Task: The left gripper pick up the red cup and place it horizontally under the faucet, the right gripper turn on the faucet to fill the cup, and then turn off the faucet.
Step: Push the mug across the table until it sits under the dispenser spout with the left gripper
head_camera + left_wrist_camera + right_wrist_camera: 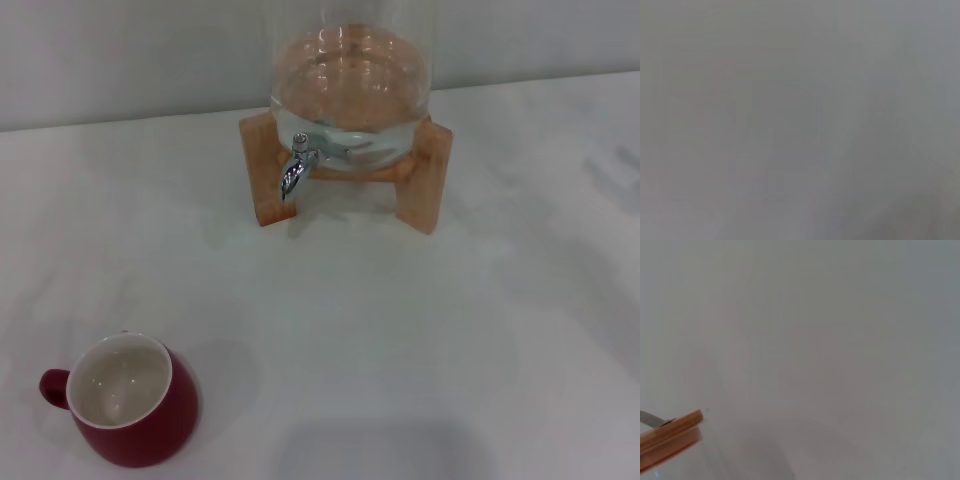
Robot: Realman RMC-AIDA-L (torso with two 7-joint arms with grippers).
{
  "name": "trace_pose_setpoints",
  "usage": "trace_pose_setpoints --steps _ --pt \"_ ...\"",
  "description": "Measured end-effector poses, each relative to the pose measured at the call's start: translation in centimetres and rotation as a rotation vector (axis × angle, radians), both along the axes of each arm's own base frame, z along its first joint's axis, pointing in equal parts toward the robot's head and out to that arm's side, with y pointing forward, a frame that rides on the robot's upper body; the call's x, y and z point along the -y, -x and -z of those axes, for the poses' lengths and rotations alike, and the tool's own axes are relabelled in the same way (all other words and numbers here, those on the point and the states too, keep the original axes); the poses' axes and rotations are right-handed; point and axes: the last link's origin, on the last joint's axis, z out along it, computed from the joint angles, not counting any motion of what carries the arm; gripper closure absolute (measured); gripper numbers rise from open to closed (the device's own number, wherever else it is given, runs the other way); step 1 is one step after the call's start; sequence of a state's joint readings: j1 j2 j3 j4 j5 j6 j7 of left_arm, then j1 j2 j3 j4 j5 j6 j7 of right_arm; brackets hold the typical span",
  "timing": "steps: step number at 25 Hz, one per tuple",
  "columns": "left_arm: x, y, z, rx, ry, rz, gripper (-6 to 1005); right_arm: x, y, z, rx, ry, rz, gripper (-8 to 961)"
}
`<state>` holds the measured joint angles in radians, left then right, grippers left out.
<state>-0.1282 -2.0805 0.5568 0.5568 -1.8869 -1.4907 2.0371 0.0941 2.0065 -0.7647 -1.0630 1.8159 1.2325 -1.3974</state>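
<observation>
Sitting upright on the white counter [420, 340], mouth up, handle pointing left: the red cup [128, 412], well apart from the faucet [295, 166] jutting off the glass jar [350, 95] on its wooden stand [428, 180]. Showing neither pincer anywhere, so no telling open or closed, nor placing the cup relative to either.

dark red cup [135, 412], chrome faucet [296, 164], wooden stand [425, 185]
</observation>
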Motion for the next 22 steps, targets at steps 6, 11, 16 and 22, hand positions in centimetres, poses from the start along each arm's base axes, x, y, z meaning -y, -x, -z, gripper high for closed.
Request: trace_pose_setpoints --steps 6,11,16,22 --pt "-0.16 -0.1 -0.01 0.0 0.0 0.004 125 -0.04 0.06 0.01 0.0 0.001 -0.002 291" --pt "-0.2 -0.13 -0.01 0.0 0.0 0.006 125 -0.07 0.09 0.0 -0.002 0.0 -0.003 291" --pt "-0.19 -0.11 -0.02 -0.001 0.0 0.005 124 -0.09 0.1 0.0 -0.002 0.0 -0.003 291" --pt "-0.34 -0.07 0.01 -0.002 0.001 -0.001 124 -0.19 0.15 -0.02 -0.002 -0.001 -0.004 291"
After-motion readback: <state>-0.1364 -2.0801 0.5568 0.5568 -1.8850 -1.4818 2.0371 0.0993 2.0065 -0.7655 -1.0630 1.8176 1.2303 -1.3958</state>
